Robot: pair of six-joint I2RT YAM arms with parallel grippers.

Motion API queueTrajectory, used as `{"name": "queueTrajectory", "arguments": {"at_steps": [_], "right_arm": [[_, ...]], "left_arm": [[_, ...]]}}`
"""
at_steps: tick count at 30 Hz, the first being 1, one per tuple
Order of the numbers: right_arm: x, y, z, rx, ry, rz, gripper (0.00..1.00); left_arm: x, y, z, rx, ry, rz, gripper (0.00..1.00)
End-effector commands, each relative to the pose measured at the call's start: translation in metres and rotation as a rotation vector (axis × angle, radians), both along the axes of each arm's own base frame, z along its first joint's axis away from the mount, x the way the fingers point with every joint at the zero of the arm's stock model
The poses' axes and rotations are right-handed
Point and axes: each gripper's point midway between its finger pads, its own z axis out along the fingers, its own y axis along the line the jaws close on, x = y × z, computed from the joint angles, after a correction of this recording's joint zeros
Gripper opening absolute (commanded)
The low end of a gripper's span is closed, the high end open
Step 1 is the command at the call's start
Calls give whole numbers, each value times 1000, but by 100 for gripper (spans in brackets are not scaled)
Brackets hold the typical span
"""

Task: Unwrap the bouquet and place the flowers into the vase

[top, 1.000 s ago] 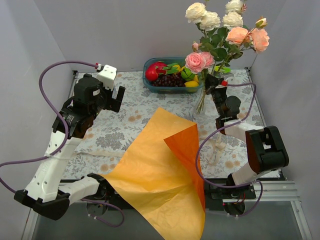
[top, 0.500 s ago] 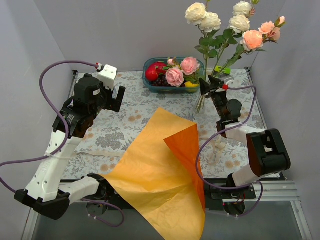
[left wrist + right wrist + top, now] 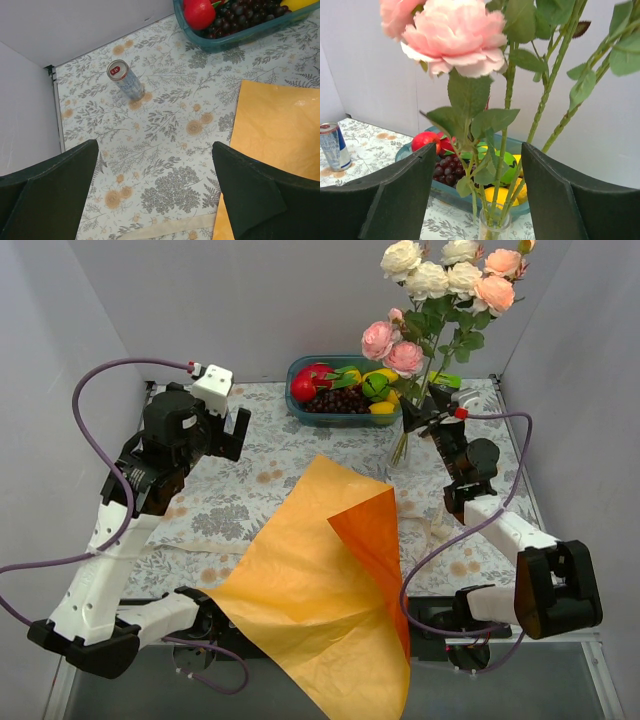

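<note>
The flowers [image 3: 440, 285], pink, peach and cream roses on long green stems, stand in the clear vase [image 3: 401, 451] at the back right. In the right wrist view the stems [image 3: 506, 150] rise from the vase mouth [image 3: 492, 232], with a pink rose [image 3: 455, 32] above. My right gripper [image 3: 425, 420] [image 3: 479, 150] is open, a finger on each side of the stems and touching none. The bouquet's orange wrapping paper [image 3: 320, 585] [image 3: 275, 125] lies unfolded at the front. My left gripper [image 3: 228, 432] [image 3: 155, 150] hangs open above the cloth, holding nothing.
A blue tub of fruit [image 3: 345, 387] [image 3: 235, 37] [image 3: 410, 150] sits just behind the vase. A silver drink can [image 3: 125, 80] [image 3: 334, 145] stands at the back left. A cream ribbon [image 3: 165, 227] lies on the floral cloth [image 3: 260, 475]. Walls close in on three sides.
My right gripper has opened and let go of the stems, and its arm has shifted only a little. The flowers swayed and now stand more upright in the vase. The left arm stayed put.
</note>
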Motion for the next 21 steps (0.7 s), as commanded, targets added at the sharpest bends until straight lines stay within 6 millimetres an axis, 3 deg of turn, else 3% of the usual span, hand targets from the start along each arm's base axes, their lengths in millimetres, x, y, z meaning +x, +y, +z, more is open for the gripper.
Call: {"name": "queueTrajectory", "arguments": {"at_steps": [1,3,4,6,7,9,11,12,14,15,16,17,18,19,21], "right_arm": [[-13,-6,10,-33,-1,-18,78],[-17,-8,3,-34,38,-22,84],[-24,-11,11,-26,24,-26,91],[-31,-13,2,-18,71,-31,93],[-40,-15,11,-15,61,-29,94],[-51,-10,4,-32,110,-14,94],[-67,-8,13,-30,113,1,95],[-74,-2,6,-40,171,22,95],[-88,7,12,-3,230,75,96],[-96,17,-8,-13,357,110,96],[-100,26,8,-1,380,143,96],[-105,35,4,13,444,172,97],[-117,50,-16,-25,554,208,97],[-120,62,-11,-40,579,235,97],[-132,73,-30,-63,698,215,97]], "left_arm": [[-5,1,20,-35,-48,-8,98],[-6,1,23,-38,-52,-9,98],[-7,1,24,-41,-55,-10,98],[-10,2,28,-50,-62,-12,98],[-10,1,29,-53,-63,-13,98],[-11,-1,30,-65,-61,-21,98],[-11,-2,31,-74,-60,-26,98],[-11,-4,31,-80,-58,-32,98],[-10,-6,32,-89,-62,-33,98],[-9,-8,32,-98,-61,-38,98],[-8,-9,29,-105,-56,-42,98],[-8,-11,29,-109,-54,-45,98],[-7,-13,28,-113,-48,-51,98],[-5,-16,27,-127,-37,-51,98],[-4,-18,26,-137,-21,-53,98]]}}
